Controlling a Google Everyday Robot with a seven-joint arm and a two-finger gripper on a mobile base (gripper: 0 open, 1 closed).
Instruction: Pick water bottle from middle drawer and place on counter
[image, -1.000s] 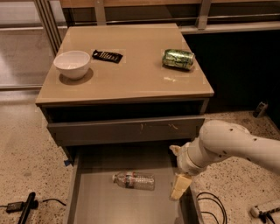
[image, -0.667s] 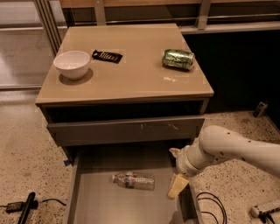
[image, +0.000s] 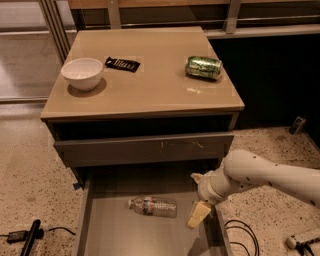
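Observation:
The water bottle (image: 153, 206), clear and ribbed with a red-and-white label, lies on its side on the flat grey bottom of the open middle drawer (image: 110, 235). My gripper (image: 198, 200) hangs from the white arm over the drawer's right side, just right of the bottle and apart from it. One pale finger (image: 198, 214) points down into the drawer; another shows near the drawer front above. The beige counter (image: 150, 85) is above the drawers.
On the counter stand a white bowl (image: 82, 73) at the left, a black flat packet (image: 122, 64) behind it and a green can (image: 203, 67) on its side at the right. Cables (image: 240, 235) and a black tool (image: 30, 237) lie on the floor.
The arm and gripper have shifted slightly left and down toward the bottle. The bottle has not moved.

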